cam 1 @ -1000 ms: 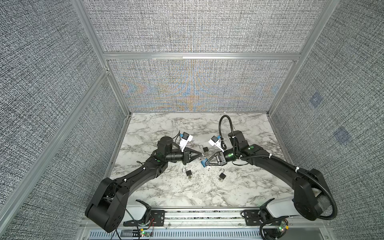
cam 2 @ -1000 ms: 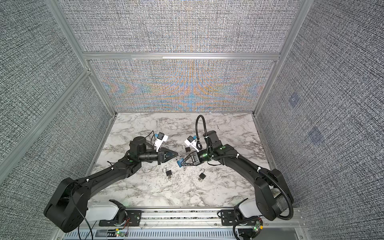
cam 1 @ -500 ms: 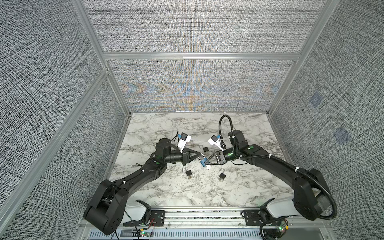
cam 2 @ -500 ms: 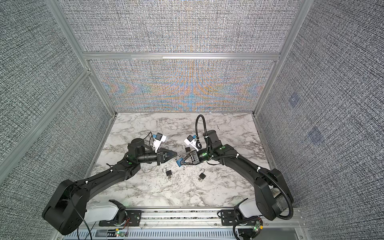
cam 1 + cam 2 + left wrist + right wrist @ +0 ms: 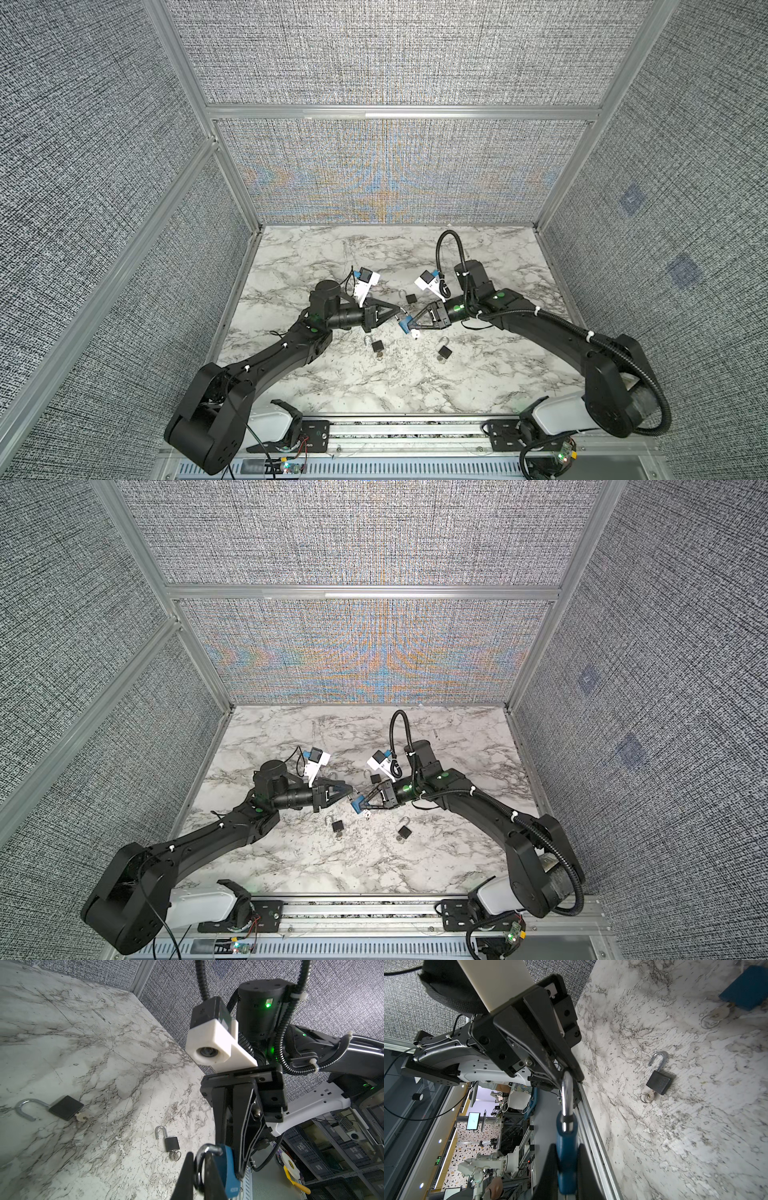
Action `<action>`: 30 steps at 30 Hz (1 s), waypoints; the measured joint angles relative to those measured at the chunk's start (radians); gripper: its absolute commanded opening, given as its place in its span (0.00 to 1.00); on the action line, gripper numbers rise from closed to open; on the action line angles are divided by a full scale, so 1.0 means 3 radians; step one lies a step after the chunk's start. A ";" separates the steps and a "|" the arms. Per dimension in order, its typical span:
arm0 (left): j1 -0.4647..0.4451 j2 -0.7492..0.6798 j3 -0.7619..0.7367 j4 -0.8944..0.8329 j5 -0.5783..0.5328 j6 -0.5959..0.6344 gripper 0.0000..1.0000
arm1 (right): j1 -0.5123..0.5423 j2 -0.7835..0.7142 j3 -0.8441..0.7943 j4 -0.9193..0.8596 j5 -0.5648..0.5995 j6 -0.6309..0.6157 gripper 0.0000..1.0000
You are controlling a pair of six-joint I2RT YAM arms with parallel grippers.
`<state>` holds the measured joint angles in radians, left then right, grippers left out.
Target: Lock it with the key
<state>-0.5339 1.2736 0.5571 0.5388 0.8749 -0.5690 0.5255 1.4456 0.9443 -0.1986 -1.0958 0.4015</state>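
A blue padlock [image 5: 404, 323] [image 5: 356, 805] hangs above the marble between the two arms in both top views. My right gripper [image 5: 566, 1169] [image 5: 410, 326] is shut on its blue body [image 5: 566, 1147]. My left gripper [image 5: 200, 1176] [image 5: 397, 311] is shut on its silver shackle [image 5: 204, 1150] [image 5: 567, 1093], with one finger through the loop. A small pale piece, apparently the key [image 5: 416, 333], hangs under the body in a top view. I cannot tell whether the shackle is latched.
Three black padlocks with open shackles lie on the marble table [image 5: 374, 257]: one in front of the left gripper [image 5: 377, 345], one in front of the right [image 5: 444, 353], one behind [image 5: 411, 298]. In the right wrist view, a second blue padlock [image 5: 749, 989] with a key [image 5: 716, 1014] lies flat.
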 measured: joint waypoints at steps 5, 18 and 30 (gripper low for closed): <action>-0.0027 -0.0004 -0.0037 0.0034 -0.0067 -0.0041 0.00 | 0.0000 0.0029 0.0000 0.0000 -0.0008 0.0003 0.00; -0.0076 -0.0028 -0.0086 0.0048 -0.0173 -0.0100 0.00 | 0.0008 0.0058 0.0001 0.0000 0.0024 0.0015 0.00; -0.0118 -0.0045 -0.0146 0.0149 -0.0320 -0.0135 0.00 | 0.0008 0.0099 0.0053 -0.0028 0.0062 0.0023 0.00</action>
<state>-0.5694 1.2602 0.5133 0.5835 0.7788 -0.6094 0.5278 1.4754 0.9604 -0.2070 -1.0771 0.4084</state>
